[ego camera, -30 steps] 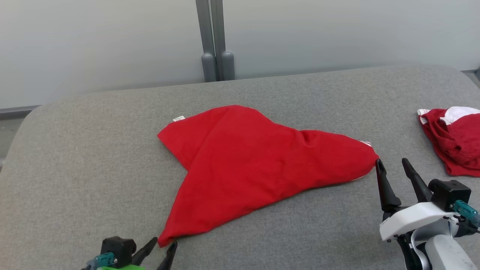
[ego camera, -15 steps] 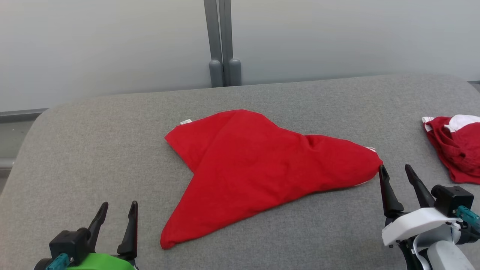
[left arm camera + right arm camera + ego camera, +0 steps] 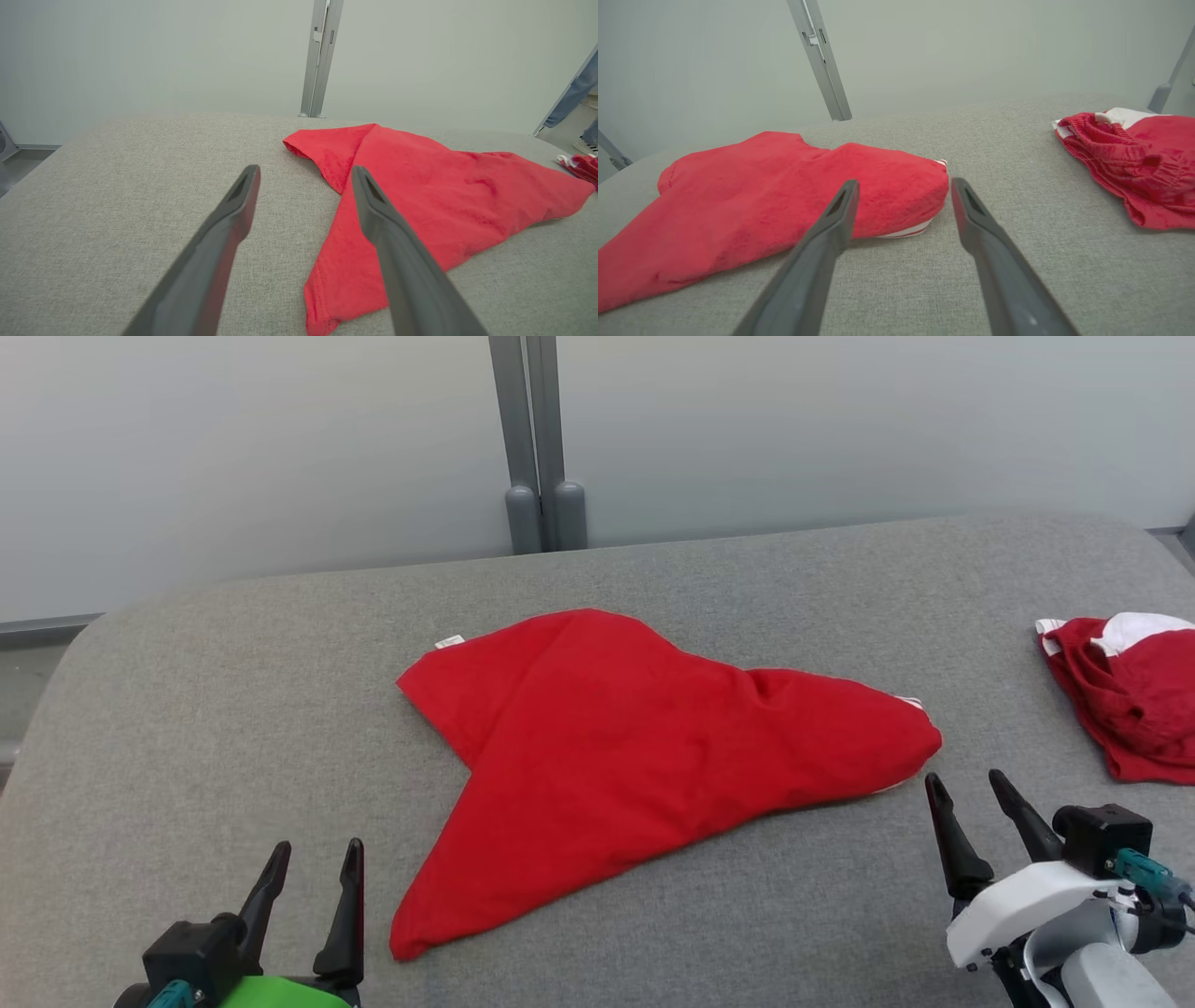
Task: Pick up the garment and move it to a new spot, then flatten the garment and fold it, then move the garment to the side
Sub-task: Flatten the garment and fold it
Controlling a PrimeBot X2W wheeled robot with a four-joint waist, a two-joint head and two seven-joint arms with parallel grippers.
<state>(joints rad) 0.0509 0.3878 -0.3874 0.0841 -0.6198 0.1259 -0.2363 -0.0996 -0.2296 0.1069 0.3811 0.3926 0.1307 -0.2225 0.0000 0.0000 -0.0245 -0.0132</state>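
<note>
Crumpled red-and-white cloth (image 3: 1130, 705), right-edge cropped

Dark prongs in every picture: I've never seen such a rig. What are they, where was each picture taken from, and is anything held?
Those prongs are a two-armed robot's fingers. One picture looks down from its head, showing the left gripper and right gripper; two look along each gripper's fingers from the wrists. On the grey padded surface lies a red garment, with a crumpled red and white garment to its right. Both grippers are open, holding nothing.
</note>
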